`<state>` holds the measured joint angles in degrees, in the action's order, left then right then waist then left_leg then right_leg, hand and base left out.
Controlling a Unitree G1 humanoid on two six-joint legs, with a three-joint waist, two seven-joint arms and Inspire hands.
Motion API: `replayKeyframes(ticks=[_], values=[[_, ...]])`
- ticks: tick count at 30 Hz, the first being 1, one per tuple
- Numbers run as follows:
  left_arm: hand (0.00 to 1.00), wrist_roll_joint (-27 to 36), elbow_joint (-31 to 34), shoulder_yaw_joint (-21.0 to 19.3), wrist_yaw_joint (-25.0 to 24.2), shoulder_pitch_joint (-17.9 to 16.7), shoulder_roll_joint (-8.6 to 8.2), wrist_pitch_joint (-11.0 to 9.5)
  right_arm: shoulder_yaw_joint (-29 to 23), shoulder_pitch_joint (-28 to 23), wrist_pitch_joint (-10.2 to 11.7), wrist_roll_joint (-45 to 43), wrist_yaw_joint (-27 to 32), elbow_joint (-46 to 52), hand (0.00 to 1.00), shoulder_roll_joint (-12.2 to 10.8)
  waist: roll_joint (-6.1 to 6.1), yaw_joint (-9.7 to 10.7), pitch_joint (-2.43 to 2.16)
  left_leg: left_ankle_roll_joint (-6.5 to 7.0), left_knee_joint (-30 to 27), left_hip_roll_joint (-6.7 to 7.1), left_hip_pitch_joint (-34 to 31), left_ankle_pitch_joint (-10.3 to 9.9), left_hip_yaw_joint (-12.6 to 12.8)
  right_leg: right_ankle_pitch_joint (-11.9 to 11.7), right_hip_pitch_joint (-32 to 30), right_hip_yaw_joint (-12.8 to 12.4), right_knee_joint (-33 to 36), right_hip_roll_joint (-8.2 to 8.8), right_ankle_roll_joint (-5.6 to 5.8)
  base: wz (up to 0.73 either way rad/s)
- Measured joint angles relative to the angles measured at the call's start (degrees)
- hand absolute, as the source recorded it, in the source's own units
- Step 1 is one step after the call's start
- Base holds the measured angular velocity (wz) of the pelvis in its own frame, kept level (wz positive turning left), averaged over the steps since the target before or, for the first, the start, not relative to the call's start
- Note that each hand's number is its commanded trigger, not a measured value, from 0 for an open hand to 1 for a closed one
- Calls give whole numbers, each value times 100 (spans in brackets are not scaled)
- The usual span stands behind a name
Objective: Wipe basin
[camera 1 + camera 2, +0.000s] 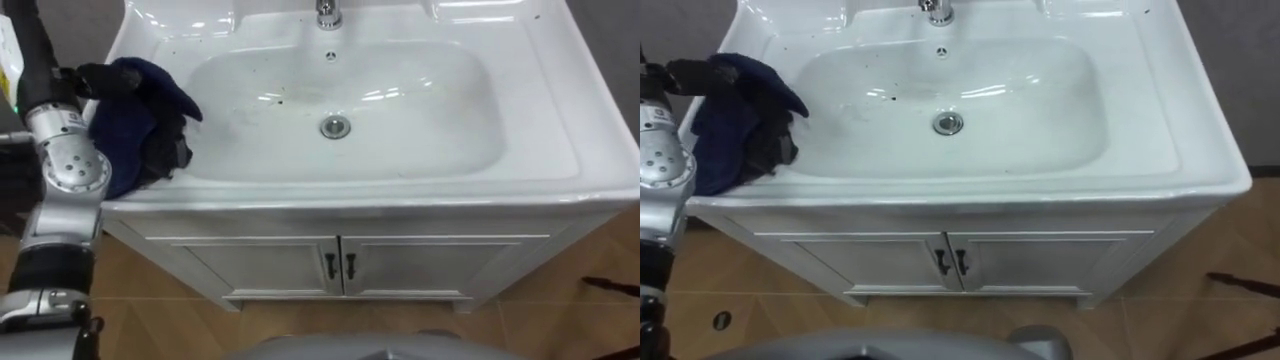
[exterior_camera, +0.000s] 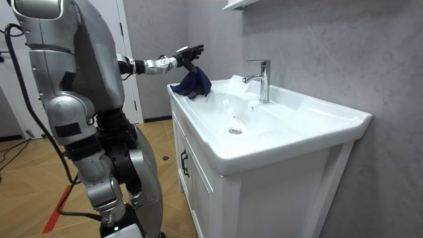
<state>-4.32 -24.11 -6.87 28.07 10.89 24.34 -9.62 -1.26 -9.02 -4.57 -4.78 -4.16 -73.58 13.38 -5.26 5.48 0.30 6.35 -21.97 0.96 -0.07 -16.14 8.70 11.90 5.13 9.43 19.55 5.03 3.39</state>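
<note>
Left hand [image 2: 187,54] is open over a dark blue cloth [image 1: 125,130] at the basin [image 1: 450,120] rim, well to the left of the drain [image 1: 335,126].
The robot stands facing the white vanity. Its left arm reaches in from the left of the drain, and the fingers [image 1: 98,78] are open at the top of the cloth. In the room view the cloth is bunched below the hand, its lower folds touching the counter edge – outside the bowl, on the flat rim left of the drain. The faucet [image 1: 327,12] stands directly behind the drain. A few dark specks [image 1: 281,98] lie on the bowl surface just left of and behind the drain. The cabinet doors [image 1: 340,265] below the drain are shut, with two dark handles side by side.
</note>
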Motion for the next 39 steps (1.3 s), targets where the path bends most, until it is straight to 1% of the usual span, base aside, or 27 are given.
replayKeyframes(ticks=[2,4,5,8,10,12,15,17,20,22,24,25,27,29,34,37,39], values=[[0,310,96,-104,81,-1,-68,-51,4,-44,-3,2,34,-11,0,-5,26,-81,4,-5,91,18,101,24,-1,3,56,17,10,15,5,0],[0,595,186,-148,135,-4,-106,-51,4,-78,-10,10,32,-4,0,-19,41,-143,7,-11,129,23,155,25,-5,7,87,22,7,15,8,0],[0,833,236,-163,156,-4,-109,-51,3,-76,-29,28,31,7,0,-19,45,-176,6,-11,133,24,158,25,-6,7,89,23,4,16,8,0],[0,1146,289,-198,169,-3,-118,-51,3,-66,-28,118,33,23,0,-20,44,-254,6,-8,135,34,158,24,-18,8,91,35,6,27,10,1],[0,1166,359,-201,176,-4,-119,-44,7,-61,-27,178,36,22,0,-22,41,-263,5,-1,120,55,129,20,-70,16,86,74,11,42,21,13],[0,1166,568,-201,219,-3,-118,-39,7,-65,-28,264,80,5,0,-19,35,-291,7,8,113,77,117,15,-103,23,88,59,15,53,31,11],[0,1208,831,-282,355,-3,-115,-40,9,-63,-27,461,182,1,0,-17,-24,-320,3,28,114,93,135,3,-107,24,110,-6,12,57,33,0],[0,1394,924,-321,385,-3,-115,-40,9,-71,-27,496,206,-14,0,-18,-72,-307,20,38,122,108,184,-3,-135,25,170,-1,-1,65,35,6],[0,1678,924,-342,359,-3,-115,-39,14,-60,-47,588,198,-30,0,-17,-92,-281,24,40,123,132,189,-4,-160,43,188,-4,0,80,59,6],[0,2112,923,-342,167,-3,-117,-29,6,-66,-44,587,150,-40,0,-19,-83,-250,35,52,124,167,180,3,-192,78,191,-58,1,97,84,6],[0,2403,923,-340,-54,-3,-117,-22,7,-92,-48,579,144,-21,0,-22,-83,-251,44,52,121,172,172,3,-202,81,177,-98,18,96,88,2],[0,2546,923,-340,-223,-4,-117,7,7,-117,-55,559,146,6,0,-27,-81,-250,47,53,122,176,168,4,-209,86,169,-150,25,94,88,3],[0,2740,922,-338,-463,-4,-117,85,9,-125,-72,523,147,18,0,-42,-72,-257,51,54,124,180,168,4,-213,91,171,-159,27,94,89,0],[0,2747,894,-312,-838,-5,-117,174,9,-120,-134,522,144,57,0,-58,-53,-266,63,55,127,181,168,5,-214,96,172,-162,24,93,95,0],[0,2747,861,-166,-1502,-6,-120,428,8,-120,-181,524,146,107,0,-65,-8,-254,62,54,135,185,170,4,-225,105,179,-165,24,92,98,0],[0,2738,636,-56,-1911,-5,-122,507,7,-105,-191,523,150,139,0,-66,-13,-222,57,56,121,188,164,3,-237,104,198,-152,16,91,97,0],[0,2731,398,38,-2181,-6,-130,608,2,-111,-252,506,150,198,0,-65,-32,-203,45,57,118,187,153,1,-236,104,184,-156,15,91,98,0]])
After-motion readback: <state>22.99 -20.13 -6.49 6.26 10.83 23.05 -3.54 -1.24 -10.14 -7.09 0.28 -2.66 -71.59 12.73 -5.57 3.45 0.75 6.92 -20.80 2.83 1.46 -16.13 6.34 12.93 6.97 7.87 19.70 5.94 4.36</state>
